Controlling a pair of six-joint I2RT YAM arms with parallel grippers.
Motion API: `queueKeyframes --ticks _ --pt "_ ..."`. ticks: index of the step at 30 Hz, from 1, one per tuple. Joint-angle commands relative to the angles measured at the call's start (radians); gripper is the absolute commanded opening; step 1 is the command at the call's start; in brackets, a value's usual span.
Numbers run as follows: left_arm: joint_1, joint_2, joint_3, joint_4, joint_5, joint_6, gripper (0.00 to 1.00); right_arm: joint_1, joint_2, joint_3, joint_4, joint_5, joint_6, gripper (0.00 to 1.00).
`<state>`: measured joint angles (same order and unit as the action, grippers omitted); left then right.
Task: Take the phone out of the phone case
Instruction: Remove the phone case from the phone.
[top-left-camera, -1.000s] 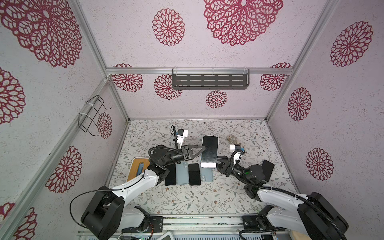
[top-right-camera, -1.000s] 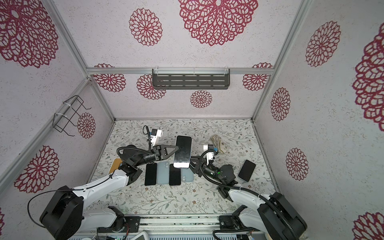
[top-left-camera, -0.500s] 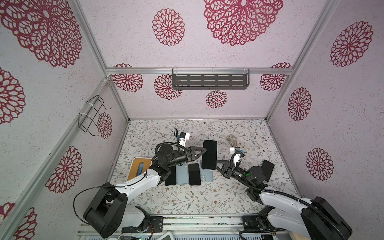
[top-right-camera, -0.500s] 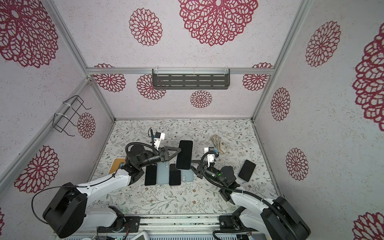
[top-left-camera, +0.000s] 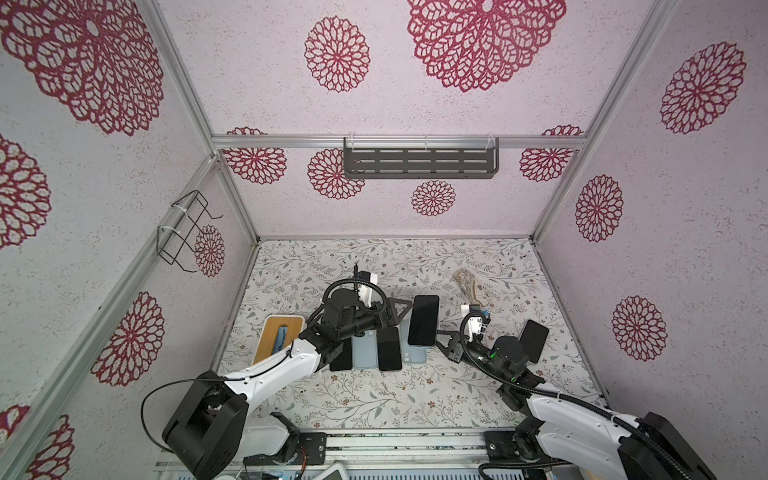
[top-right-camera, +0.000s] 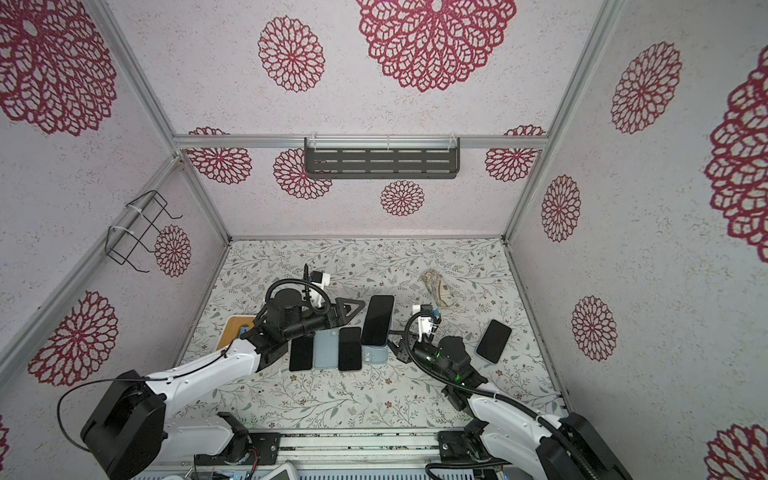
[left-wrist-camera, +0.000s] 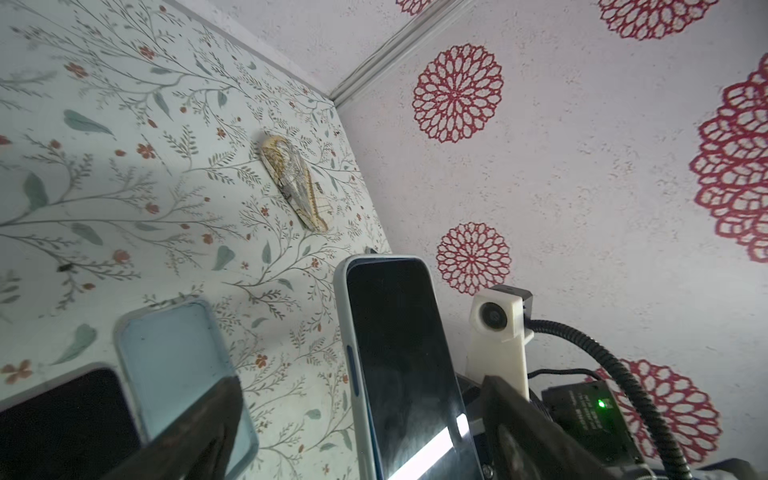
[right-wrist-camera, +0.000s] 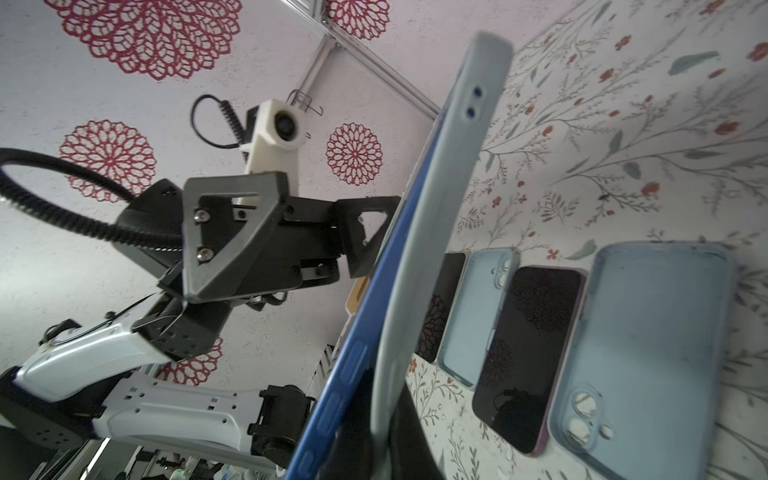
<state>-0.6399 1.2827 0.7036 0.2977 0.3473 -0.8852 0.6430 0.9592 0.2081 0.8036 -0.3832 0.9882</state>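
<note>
Our right gripper (top-left-camera: 439, 343) is clenched on the lower end of the dark-screened blue phone (top-left-camera: 423, 320) in its pale grey-blue case (right-wrist-camera: 440, 208); our left gripper (top-left-camera: 400, 316), jaws spread, stands just beside its screen.

The left gripper (top-left-camera: 404, 315) has let go of the cased phone (top-left-camera: 423, 320) and now stands wide open beside it. The right gripper (top-left-camera: 439, 337) has clamped onto its lower end, and it sits a little lower in the frame than a second ago.
</note>
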Motion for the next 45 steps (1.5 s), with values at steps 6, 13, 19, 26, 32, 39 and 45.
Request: queueKeyframes --ticks 6,13,19,26,32,39,45 --pt "-0.263 -0.019 0.181 -0.360 -0.310 0.417 0.95 -0.004 -0.060 0.023 -0.094 0.084 -0.030 0.00" --pt "-0.387 -0.037 0.182 -0.428 -0.415 0.588 0.90 -0.017 -0.086 0.019 -0.129 0.089 -0.027 0.00" --pt "-0.430 -0.028 0.167 -0.457 -0.452 0.670 0.88 -0.023 -0.098 0.010 -0.127 0.081 -0.021 0.00" --pt "-0.465 0.024 0.164 -0.403 -0.487 0.771 0.86 -0.023 -0.093 0.009 -0.109 0.063 -0.007 0.00" --pt "-0.476 0.101 0.199 -0.380 -0.513 0.845 0.82 -0.023 -0.093 -0.005 -0.086 0.057 0.011 0.00" --pt "-0.482 0.165 0.220 -0.337 -0.606 0.888 0.70 -0.023 -0.093 -0.017 -0.055 0.045 0.029 0.00" --pt "-0.491 0.202 0.224 -0.288 -0.654 0.932 0.60 -0.023 -0.093 -0.022 -0.037 0.030 0.040 0.00"
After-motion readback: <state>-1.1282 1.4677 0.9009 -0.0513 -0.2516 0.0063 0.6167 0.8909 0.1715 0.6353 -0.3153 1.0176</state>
